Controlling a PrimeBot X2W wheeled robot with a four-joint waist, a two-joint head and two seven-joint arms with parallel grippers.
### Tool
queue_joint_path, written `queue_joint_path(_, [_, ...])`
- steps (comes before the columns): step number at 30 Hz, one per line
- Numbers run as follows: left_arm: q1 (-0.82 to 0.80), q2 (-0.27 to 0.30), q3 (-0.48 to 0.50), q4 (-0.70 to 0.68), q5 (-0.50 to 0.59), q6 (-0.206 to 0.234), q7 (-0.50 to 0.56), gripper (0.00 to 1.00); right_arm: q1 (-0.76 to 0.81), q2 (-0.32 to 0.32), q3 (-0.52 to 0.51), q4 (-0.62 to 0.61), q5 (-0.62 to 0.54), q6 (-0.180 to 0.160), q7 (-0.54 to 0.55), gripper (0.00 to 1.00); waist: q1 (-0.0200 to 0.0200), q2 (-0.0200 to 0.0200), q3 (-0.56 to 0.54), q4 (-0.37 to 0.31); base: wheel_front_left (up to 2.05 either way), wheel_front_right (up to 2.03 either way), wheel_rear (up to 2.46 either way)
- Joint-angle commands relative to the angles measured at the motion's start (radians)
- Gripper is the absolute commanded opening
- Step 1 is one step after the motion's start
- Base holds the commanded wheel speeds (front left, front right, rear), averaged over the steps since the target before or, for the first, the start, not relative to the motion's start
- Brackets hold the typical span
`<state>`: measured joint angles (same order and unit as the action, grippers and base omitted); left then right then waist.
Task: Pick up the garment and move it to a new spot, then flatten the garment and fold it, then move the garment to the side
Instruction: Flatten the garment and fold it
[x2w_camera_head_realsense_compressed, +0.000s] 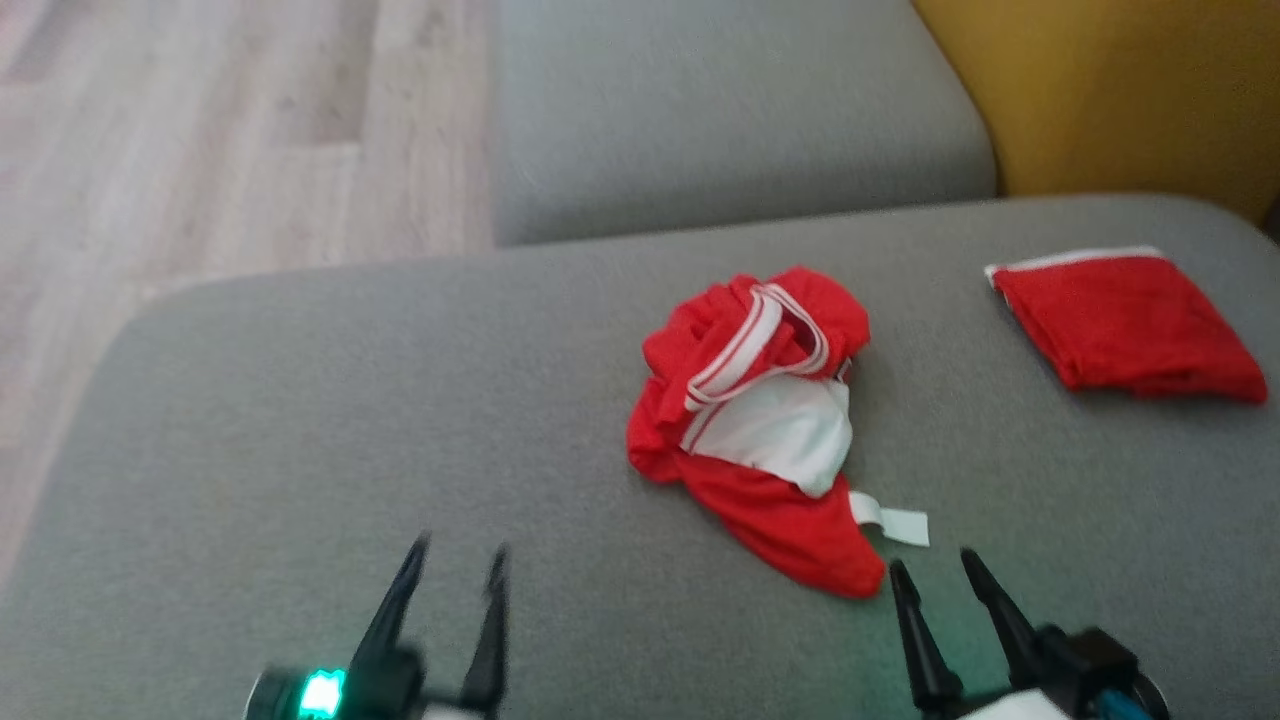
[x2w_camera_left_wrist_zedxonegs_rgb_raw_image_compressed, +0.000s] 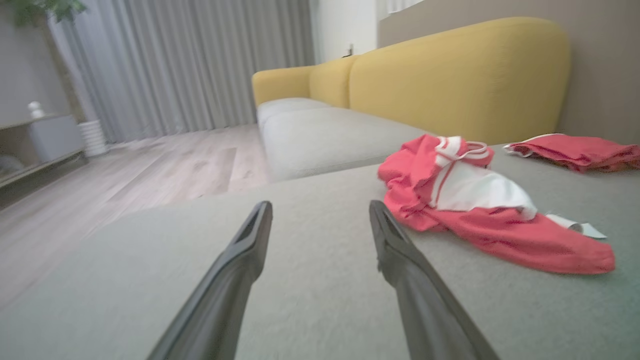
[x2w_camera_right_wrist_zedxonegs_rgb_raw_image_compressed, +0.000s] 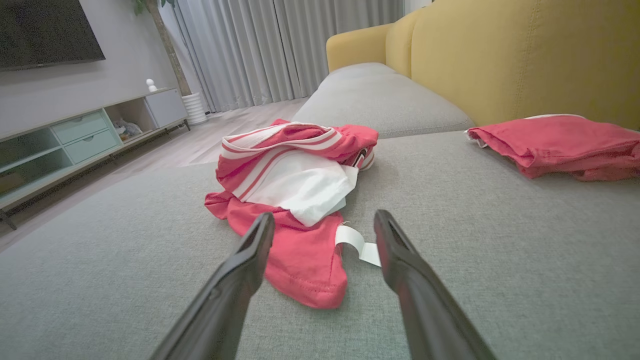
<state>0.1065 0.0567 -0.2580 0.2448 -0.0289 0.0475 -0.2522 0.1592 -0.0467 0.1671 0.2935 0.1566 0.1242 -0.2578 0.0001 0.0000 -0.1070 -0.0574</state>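
The left gripper (x2w_camera_head_realsense_compressed: 462, 548) and right gripper (x2w_camera_head_realsense_compressed: 931, 560) are hovering over the grey seat cushion (x2w_camera_head_realsense_compressed: 300, 450), jaws spread wide, holding nothing. The crumpled red-and-white garment (x2w_camera_head_realsense_compressed: 760, 430) is lying mid-cushion, just beside the right gripper. Beyond, a folded red garment (x2w_camera_head_realsense_compressed: 1130, 320) is lying near the yellow backrest (x2w_camera_head_realsense_compressed: 1100, 90).

A crumpled red garment with a white panel and striped trim (x2w_camera_head_realsense_compressed: 750, 430) lies on the grey fabric sofa cushion (x2w_camera_head_realsense_compressed: 400, 400). A folded red cloth with a white edge (x2w_camera_head_realsense_compressed: 1130, 325) rests well apart to its right, near the yellow backrest (x2w_camera_head_realsense_compressed: 1120, 90). The left gripper (x2w_camera_head_realsense_compressed: 459, 547) and right gripper (x2w_camera_head_realsense_compressed: 932, 560) have their fingers spread and hold nothing. The right gripper's tips are just beside the garment's near hem.
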Motion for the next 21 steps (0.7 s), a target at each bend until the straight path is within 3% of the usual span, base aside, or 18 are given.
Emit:
queue_joint_path(1, [-0.079, -0.006, 0.022, -0.022, 0.009, -0.004, -0.01, 1.0, -0.072, -0.008, 0.029, -0.035, -0.005, 0.007, -0.004, 1.0, -0.0001, 0.0, 0.042, -0.032, 0.0, 0.0, 0.0])
queue_joint_path(10, [-0.439, -0.006, -0.134, 0.25, 0.048, -0.09, -0.01, 1.0, -0.16, -0.027, 0.069, -0.051, 0.0, 0.007, -0.004, 1.0, -0.0001, 0.0, 0.218, -0.127, 0.0, 0.0, 0.0])
queue_joint_path(20, [-0.688, 0.002, -0.206, 0.457, 0.062, -0.135, -0.01, 1.0, -0.217, -0.024, 0.076, -0.065, 0.007, 0.007, -0.004, 1.0, -0.0001, 0.0, 0.328, -0.231, 0.0, 0.0, 0.0])
queue_joint_path(21, [-0.699, 0.005, -0.211, 0.463, 0.062, -0.139, -0.01, 0.89, -0.218, -0.023, 0.077, -0.065, 0.006, 0.007, -0.004, 1.0, -0.0001, 0.0, 0.332, -0.24, 0.0, 0.0, 0.0])
